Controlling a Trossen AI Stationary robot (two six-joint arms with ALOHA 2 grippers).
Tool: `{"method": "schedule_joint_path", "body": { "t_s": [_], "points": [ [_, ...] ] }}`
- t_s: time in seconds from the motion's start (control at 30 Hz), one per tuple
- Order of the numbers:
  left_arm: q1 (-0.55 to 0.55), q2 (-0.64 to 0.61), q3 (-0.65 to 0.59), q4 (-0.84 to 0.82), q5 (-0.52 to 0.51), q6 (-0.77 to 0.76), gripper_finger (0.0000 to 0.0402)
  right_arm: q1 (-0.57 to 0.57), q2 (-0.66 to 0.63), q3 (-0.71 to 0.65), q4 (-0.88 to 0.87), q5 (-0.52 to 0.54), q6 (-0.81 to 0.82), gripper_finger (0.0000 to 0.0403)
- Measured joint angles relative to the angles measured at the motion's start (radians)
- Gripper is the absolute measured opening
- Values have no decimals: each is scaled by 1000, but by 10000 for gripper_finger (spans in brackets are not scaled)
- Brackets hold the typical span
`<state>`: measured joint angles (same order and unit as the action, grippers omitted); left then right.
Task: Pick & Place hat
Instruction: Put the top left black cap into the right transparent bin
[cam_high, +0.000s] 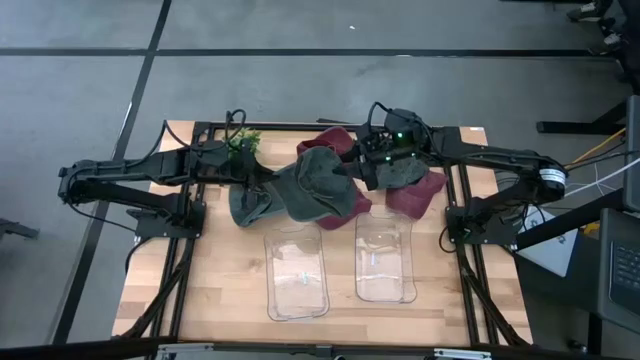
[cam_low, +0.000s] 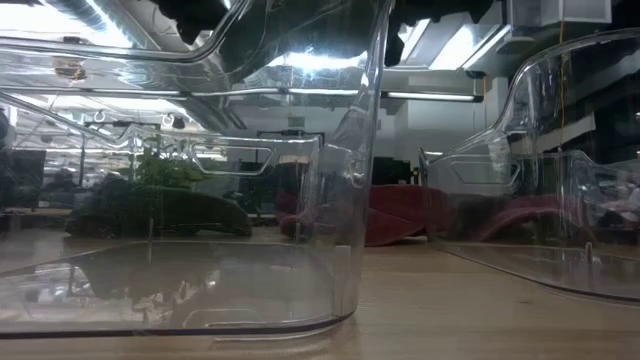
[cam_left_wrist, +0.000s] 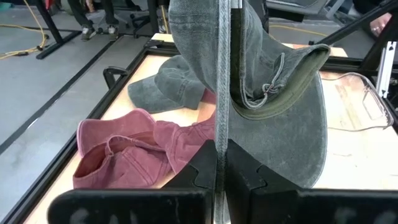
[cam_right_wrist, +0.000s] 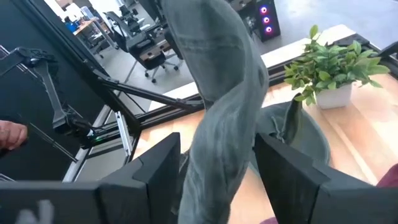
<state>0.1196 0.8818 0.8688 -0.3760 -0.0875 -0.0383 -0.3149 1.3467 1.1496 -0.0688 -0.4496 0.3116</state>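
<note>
i am holding the grey hat (cam_high: 318, 188) clamped in the left pincer (cam_high: 275, 186), lifted; the right pincer (cam_right_wrist: 214, 180) is standing wide around it; the bins (cam_high: 296, 272) below are awaiting placement.

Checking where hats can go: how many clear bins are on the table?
2: one bin toward the left arm's side, one bin toward the right arm's side, side by side at the table's front. None seems hidden.

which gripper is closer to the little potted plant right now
Left. The left gripper sits just beside the potted plant, shut on the lifted grey hat. The right gripper, open around that hat, is farther away across the table.
</note>
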Motion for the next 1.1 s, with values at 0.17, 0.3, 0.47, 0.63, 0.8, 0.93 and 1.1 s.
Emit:
{"method": "schedule_joint_path", "body": {
  "t_s": [0.17, 0.3, 0.47, 0.63, 0.8, 0.93, 1.1],
  "points": [
    [0, 0, 0, 2, -8, 0, 9, 9, 7, 0, 16, 2, 34, 106],
    [0, 0, 0, 10, -8, -10, 17, 19, 5, 0, 19, 6, 23, 15],
    [0, 0, 0, 47, -56, -36, 40, 27, 4, 0, 19, 13, 25, 6],
    [0, -4, 0, 35, -67, -29, 85, 31, -45, 12, -58, 30, 24, 4],
    [0, -14, 0, -2, -84, -33, 133, 65, -111, 176, -406, 181, -20, 3],
    [0, -21, 0, -3, -100, -42, 158, 129, -121, 354, -614, 248, 33, 2],
    [0, -30, 0, -2, -145, -44, 166, 207, -114, 522, -824, 341, 212, 2]
  ]
}}
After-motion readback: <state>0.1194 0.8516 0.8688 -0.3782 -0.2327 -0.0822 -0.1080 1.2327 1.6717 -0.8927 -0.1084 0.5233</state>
